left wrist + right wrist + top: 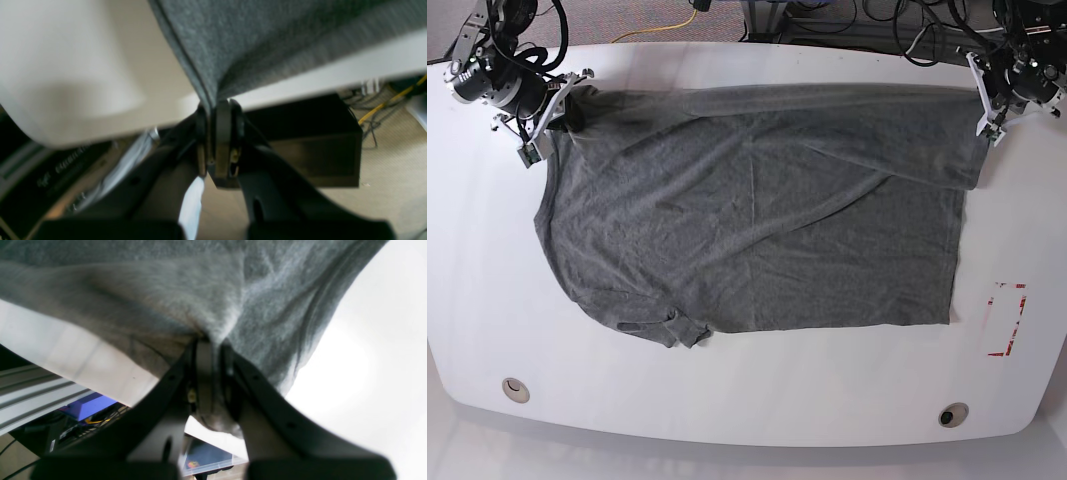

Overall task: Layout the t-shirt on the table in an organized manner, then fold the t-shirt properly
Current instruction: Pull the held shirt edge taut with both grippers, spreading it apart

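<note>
The heather-grey t-shirt lies spread across the white table, with a bunched sleeve at its near left. In the base view my left gripper is at the far right corner, shut on the shirt's far edge. My right gripper is at the far left corner, also shut on that edge. Between them the far edge runs taut and looks slightly raised. In the left wrist view the left gripper pinches a hemmed edge of the t-shirt at the table rim. In the right wrist view the right gripper clamps gathered t-shirt fabric.
A red tape rectangle marks the table's right side. Two round cable holes sit near the front edge. Cables run behind the far edge. A black box stands below the table.
</note>
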